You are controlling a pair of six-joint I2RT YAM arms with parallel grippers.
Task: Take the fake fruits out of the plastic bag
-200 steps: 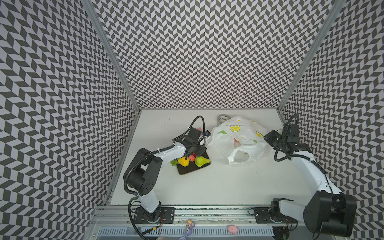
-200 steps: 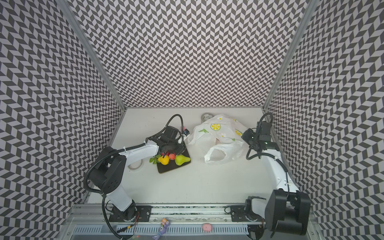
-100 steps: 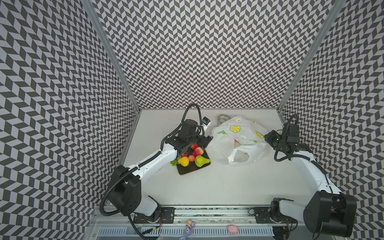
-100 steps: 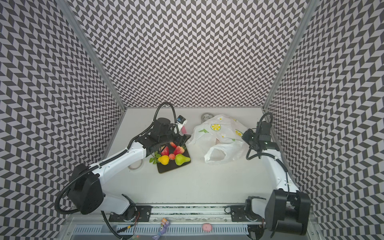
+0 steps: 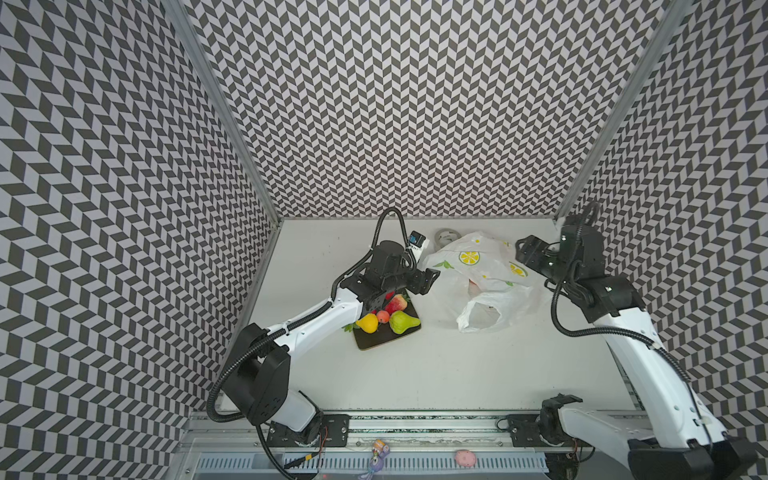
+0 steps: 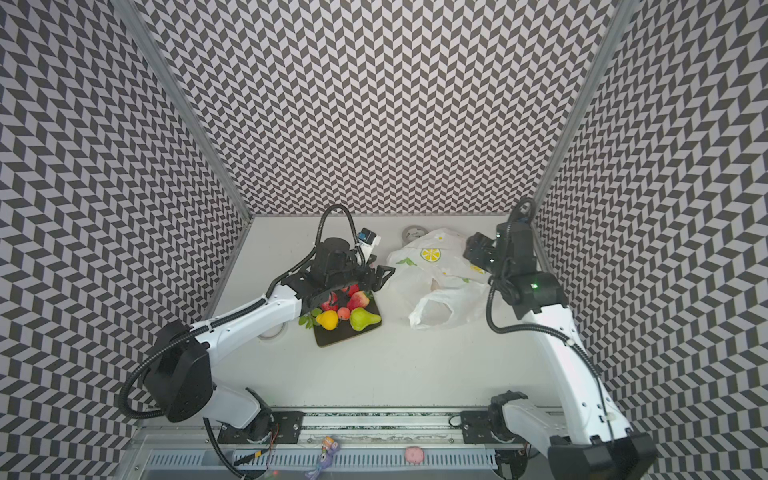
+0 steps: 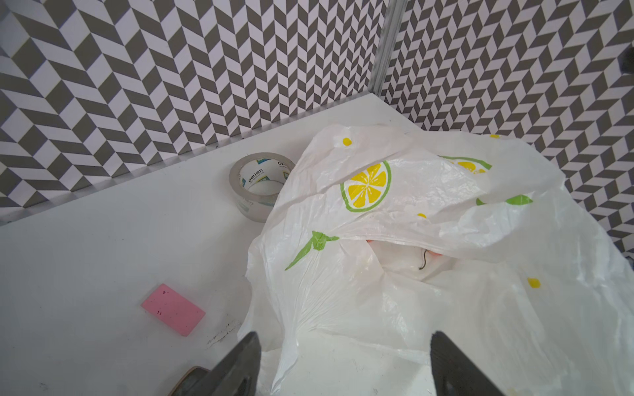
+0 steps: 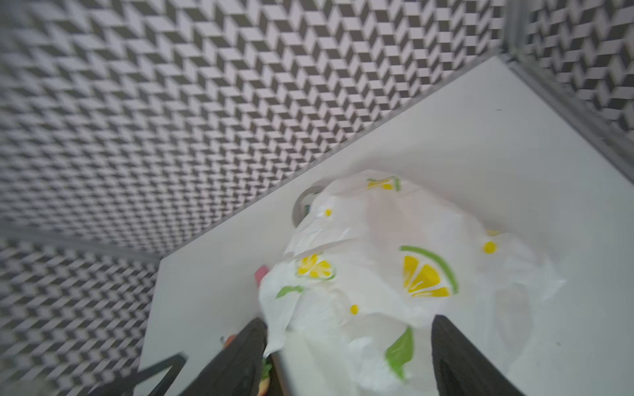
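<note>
The white plastic bag [image 5: 486, 266] [image 6: 436, 266] printed with lemon slices lies crumpled at the back right of the table. Its mouth faces my left gripper [image 5: 428, 280] [image 7: 343, 363], which hovers open just short of it. A bit of orange-red fruit [image 7: 435, 254] shows inside the mouth. My right gripper [image 5: 525, 249] [image 8: 346, 353] stands open above the bag's far right edge, nothing pinched. Out of the bag, on a dark board [image 5: 386, 338], lie a green pear [image 5: 402, 322], a yellow lemon [image 5: 368, 323], a strawberry [image 5: 397, 303] and a small peach ball [image 5: 382, 316].
A grey tape roll [image 5: 446, 237] [image 7: 260, 185] stands right behind the bag. A pink block [image 7: 173, 309] lies on the table left of the bag. Another tape roll [image 6: 274, 330] sits under my left arm. Patterned walls close in on three sides.
My left arm has swung up off the fruit board and reached toward the bag's mouth. My right gripper has opened and let go of the bag's right edge.
</note>
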